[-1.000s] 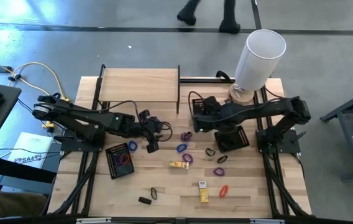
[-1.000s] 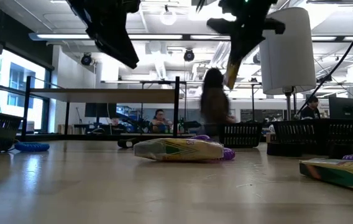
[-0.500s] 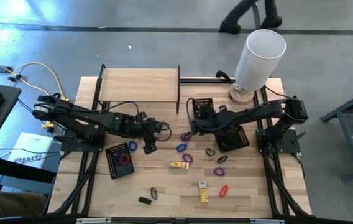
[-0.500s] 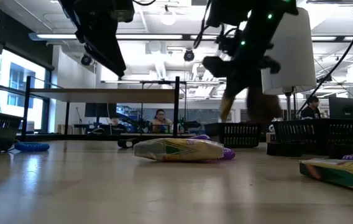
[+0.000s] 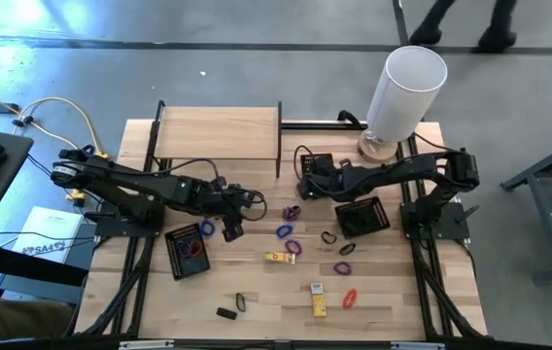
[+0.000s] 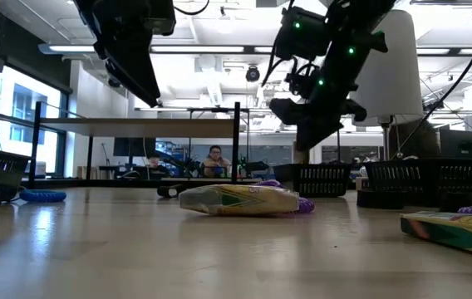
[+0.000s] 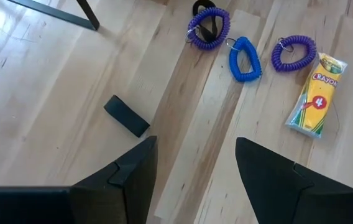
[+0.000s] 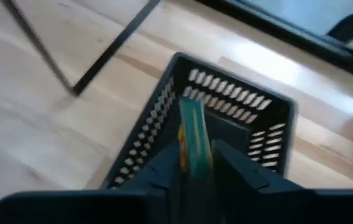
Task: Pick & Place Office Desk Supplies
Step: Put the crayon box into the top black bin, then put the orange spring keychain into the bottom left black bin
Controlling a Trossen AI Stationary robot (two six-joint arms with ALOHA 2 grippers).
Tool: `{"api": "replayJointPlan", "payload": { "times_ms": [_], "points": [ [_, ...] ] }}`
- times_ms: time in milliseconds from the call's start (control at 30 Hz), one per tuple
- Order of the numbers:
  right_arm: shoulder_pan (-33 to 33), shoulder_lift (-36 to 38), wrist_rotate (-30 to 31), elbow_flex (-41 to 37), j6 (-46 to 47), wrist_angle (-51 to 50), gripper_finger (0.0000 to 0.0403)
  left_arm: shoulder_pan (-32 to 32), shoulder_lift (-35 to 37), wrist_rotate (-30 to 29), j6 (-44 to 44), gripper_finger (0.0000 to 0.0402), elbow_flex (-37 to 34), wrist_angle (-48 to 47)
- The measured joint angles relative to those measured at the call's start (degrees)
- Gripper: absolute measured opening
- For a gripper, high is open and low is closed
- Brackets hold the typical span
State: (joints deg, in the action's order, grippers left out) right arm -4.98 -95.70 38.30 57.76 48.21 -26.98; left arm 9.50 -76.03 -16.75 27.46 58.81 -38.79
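My right gripper hangs over the far black mesh tray, shut on a yellow-green crayon packet. In the high view it shows beside that tray. My left gripper stands open above the table with nothing between its fingers. Beyond it a small black block, two purple coil loops, a blue loop and another crayon packet lie flat on the wood. My right gripper pinches the crayon packet between its two fingers by the flat faces. The fingers slant down from the table's right. The packet stands on edge, lifted clear, and its far end sticks out past the fingertips over the tray's inside.
More loops, a red one, a yellow packet and a black block are scattered on the near table. Two more mesh trays sit left and right. Far back stand a wooden shelf and a tall white cylinder.
My right gripper has come down with the crayon packet toward the far mesh tray and has tipped over it. The packet stays between its fingers. My left gripper has stayed in place and has turned a little at the wrist.
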Motion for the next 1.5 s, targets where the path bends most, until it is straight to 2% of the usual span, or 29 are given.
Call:
{"api": "replayJointPlan", "payload": {
  "times_ms": [233,367,500,633,700,767,833,933,1067,1167,1300,1500],
  "points": [
    [-0.91,0.44,-2.68,-0.49,-0.96,0.55,0.0183,0.0,0.0,0.04,0.68,0.0207,0.0,0.19],
    [-0.42,3.09,-2.98,0.92,-4.48,0.43,0.0224,0.0,0.0,0.05,0.49,0.0207,0.0,1.03],
    [0.61,6.88,-3.74,1.86,-4.94,0.24,0.0237,0.0,0.0,0.04,0.4,0.0207,0.0,2.27],
    [1.55,11.98,-4.38,1.9,-4.54,-2.51,0.0235,0.0,0.0,0.04,0.39,0.0207,0.0,3.43],
    [2.04,15.22,-6.54,1.9,-4.52,-4.54,0.0234,0.0,0.0,0.04,0.39,0.0207,0.0,3.76],
    [3.05,18.68,-10.56,1.86,-5.2,-4.5,0.0233,0.0,0.0,0.04,0.39,0.0207,0.0,4.22],
    [4.03,22.12,-17.25,1.9,-6.57,-4.41,0.0233,0.0,-0.17,0.04,0.37,0.0207,-0.02,4.4],
    [5.28,25.76,-32.64,1.92,-7.19,-4.49,0.0233,0.14,-0.62,0.16,0.37,0.0207,-0.13,4.6],
    [7.61,28.1,-51.54,1.92,1.94,-5.65,0.0233,0.76,-1.07,1.07,0.8,0.0207,-0.13,6.01],
    [11.28,28.44,-57.24,1.92,10.32,-8.35,0.0232,1.54,-1.69,1.22,1.29,0.0207,-0.11,8.17],
    [19.35,28.43,-56.47,1.9,22.96,-12.7,0.0229,2.62,-2.76,1.24,3.83,0.0207,-0.09,10.32],
    [31.76,27.26,-45.11,1.84,38.38,-19.77,0.0228,5.02,-4.95,2.02,4.95,0.0207,-0.11,12.78]
  ]
}}
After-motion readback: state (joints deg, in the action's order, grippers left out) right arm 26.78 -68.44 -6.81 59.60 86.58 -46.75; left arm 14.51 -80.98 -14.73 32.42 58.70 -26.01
